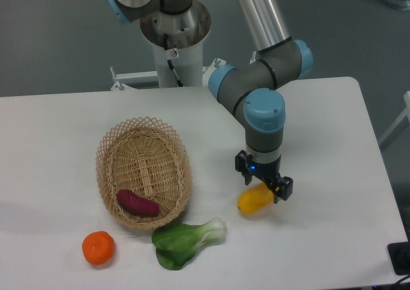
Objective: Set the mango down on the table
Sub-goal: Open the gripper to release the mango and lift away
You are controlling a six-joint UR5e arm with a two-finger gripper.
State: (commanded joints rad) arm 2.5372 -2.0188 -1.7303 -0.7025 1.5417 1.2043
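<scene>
The mango (254,201), a glossy yellow-orange oval, lies on the white table (333,143) to the right of the basket. My gripper (264,186) hangs straight down over it, and its body hides the mango's upper right end. The jaws stand spread wider than the fruit, one at its upper left and one past its right end, and they do not seem to press on it. The gripper looks open and holds nothing.
A wicker basket (106,150) to the left holds a purple sweet potato (136,203). A round orange tangerine (98,248) and a green bok choy (186,241) lie near the front edge. The robot base (175,43) stands at the back.
</scene>
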